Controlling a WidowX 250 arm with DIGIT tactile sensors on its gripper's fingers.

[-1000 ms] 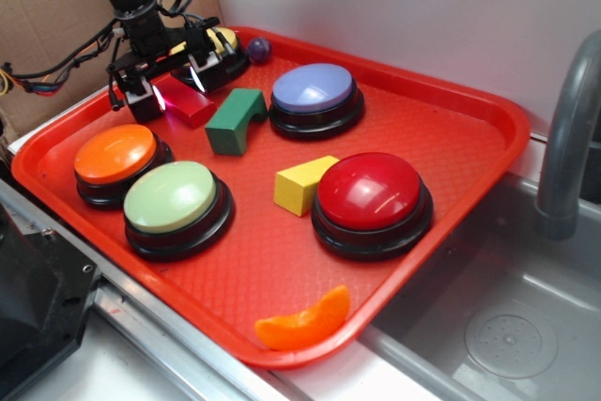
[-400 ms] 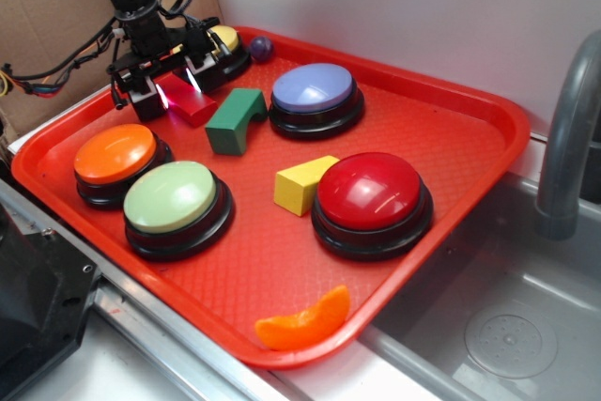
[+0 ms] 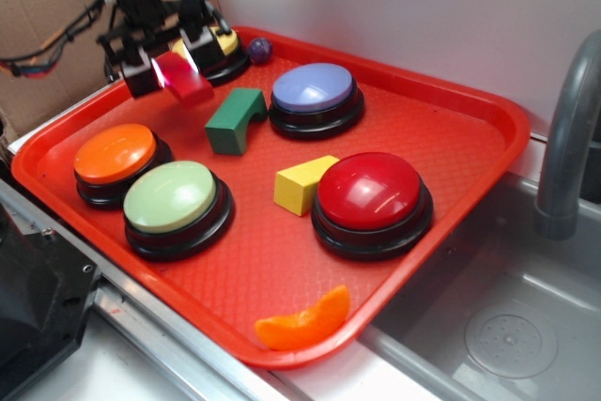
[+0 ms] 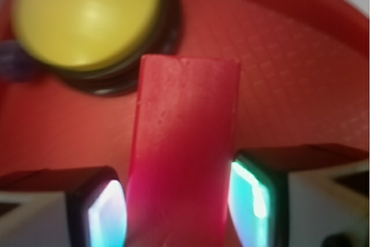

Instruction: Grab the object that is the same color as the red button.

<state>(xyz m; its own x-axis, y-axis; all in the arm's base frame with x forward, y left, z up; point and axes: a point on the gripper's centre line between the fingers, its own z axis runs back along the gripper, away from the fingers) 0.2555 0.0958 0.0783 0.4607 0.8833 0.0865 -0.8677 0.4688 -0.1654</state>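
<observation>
The small red block (image 3: 181, 78) hangs above the far left of the red tray (image 3: 451, 138), held between the two fingers of my gripper (image 3: 169, 65), which is shut on it. In the wrist view the red block (image 4: 185, 143) fills the gap between the lit fingers (image 4: 254, 195) and juts out toward the yellow button (image 4: 87, 15). The big glossy red button (image 3: 371, 196) sits on its black base at the tray's right side, far from the gripper.
On the tray stand an orange button (image 3: 116, 155), a pale green button (image 3: 175, 200), a lilac button (image 3: 315, 93), a green arch block (image 3: 235, 121), a yellow block (image 3: 300, 183), an orange slice (image 3: 305, 322) and a small purple ball (image 3: 259, 48). A sink and faucet (image 3: 568, 138) lie right.
The gripper has risen with the red block in its jaws; the block has left the tray floor and now hangs above it. Nothing else on the tray has moved.
</observation>
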